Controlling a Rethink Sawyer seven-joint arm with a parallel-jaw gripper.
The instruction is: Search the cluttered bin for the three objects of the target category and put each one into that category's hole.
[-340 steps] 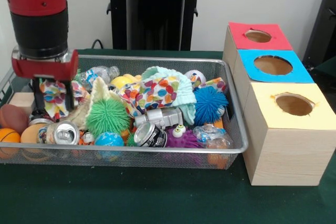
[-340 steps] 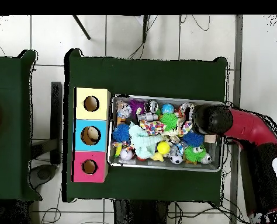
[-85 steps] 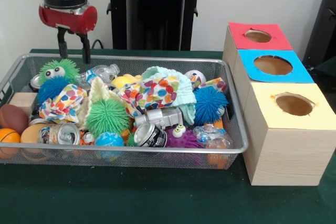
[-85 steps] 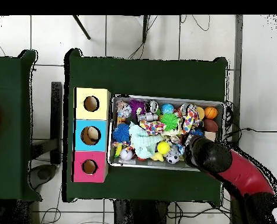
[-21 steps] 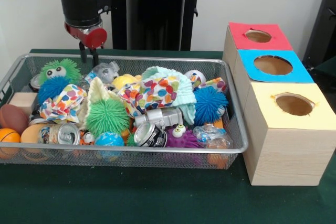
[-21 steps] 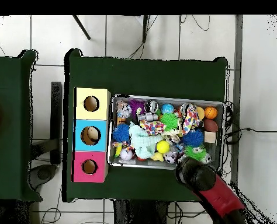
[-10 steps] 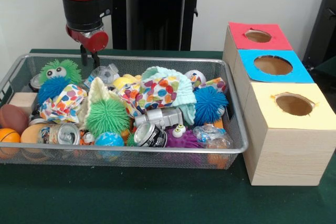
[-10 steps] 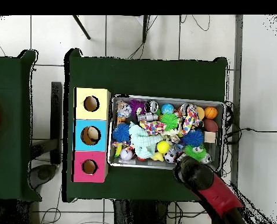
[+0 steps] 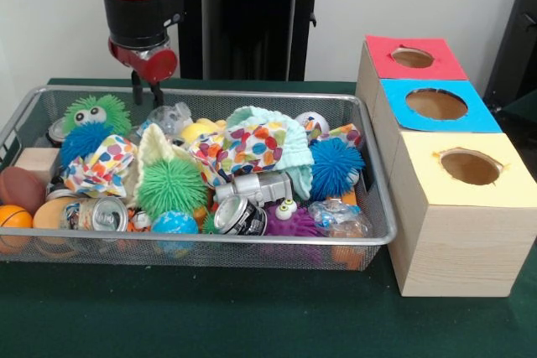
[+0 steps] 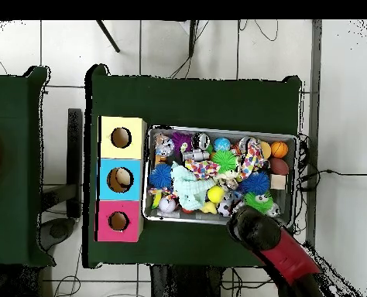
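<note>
- Over the last second the gripper (image 9: 146, 90) has been moved a little toward the bin's middle along the far rim, and it is now seen just above the crumpled clear bottle (image 9: 168, 115).
- Compared with some seconds ago it has also been lowered; a grasp at the bottle is judged to be in preparation.
- The jaws are seen as two dark prongs apart with nothing between them; they are taken as open and empty.
- Nothing in the bin (image 9: 379, 236) seems to have been shifted in the last second, so no object has been taken out in that time.
- The target category is not shown by the pictures. If bottles or cans are meant, candidates lie near: the bottle at the far rim, one can (image 9: 99, 215) at the front left, another can (image 9: 240, 215) at the front middle.
- The bin also holds a green spiky ball (image 9: 171, 187), a blue spiky ball (image 9: 335, 167), a dotted cloth (image 9: 249, 145) and small sport balls at the left end.
- On the counter (image 9: 210, 316) beside the bin three boxes stand in a row: red (image 9: 414, 58), blue (image 9: 436, 105), yellow (image 9: 470, 167).
- Each box has one round hole on top; what is inside cannot be told.
</note>
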